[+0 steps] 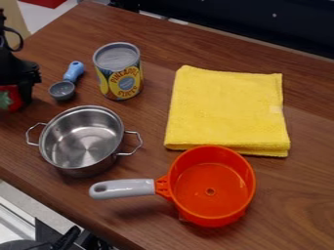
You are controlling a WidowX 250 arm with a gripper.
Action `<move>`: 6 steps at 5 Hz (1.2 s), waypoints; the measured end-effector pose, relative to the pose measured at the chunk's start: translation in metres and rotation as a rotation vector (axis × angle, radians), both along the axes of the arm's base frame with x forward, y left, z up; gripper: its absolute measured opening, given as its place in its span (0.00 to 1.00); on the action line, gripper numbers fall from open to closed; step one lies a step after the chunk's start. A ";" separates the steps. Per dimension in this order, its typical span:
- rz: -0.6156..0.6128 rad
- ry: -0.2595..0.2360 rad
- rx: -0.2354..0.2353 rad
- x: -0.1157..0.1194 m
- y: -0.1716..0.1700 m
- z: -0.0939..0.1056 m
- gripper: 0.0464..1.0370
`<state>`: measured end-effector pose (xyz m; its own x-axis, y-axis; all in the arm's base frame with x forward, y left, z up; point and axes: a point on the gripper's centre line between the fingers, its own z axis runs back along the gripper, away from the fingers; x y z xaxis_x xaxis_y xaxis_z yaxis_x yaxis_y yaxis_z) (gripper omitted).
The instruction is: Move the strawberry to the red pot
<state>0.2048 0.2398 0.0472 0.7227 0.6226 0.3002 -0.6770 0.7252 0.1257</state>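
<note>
At the left edge of the camera view, the black gripper (16,87) is shut on the strawberry (9,98), a red piece with a green leafy top. One finger runs down the strawberry's right side; the other side is cut off by the view's edge. The red pot (219,203), orange-red with a grey handle pointing left, stands empty and upright at the lower middle right, well apart from the gripper.
A steel pot (83,139) with two wire handles stands between the gripper and the red pot. Behind it are a blue-handled scoop (62,90) and a pineapple can (119,75). A folded yellow cloth (227,110) lies behind the red pot on the wooden table (303,176).
</note>
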 end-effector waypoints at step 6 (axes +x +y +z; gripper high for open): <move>-0.143 -0.037 -0.114 0.041 -0.103 0.075 0.71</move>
<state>0.2454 0.1365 0.1221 0.7959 0.5458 0.2619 -0.5686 0.8225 0.0142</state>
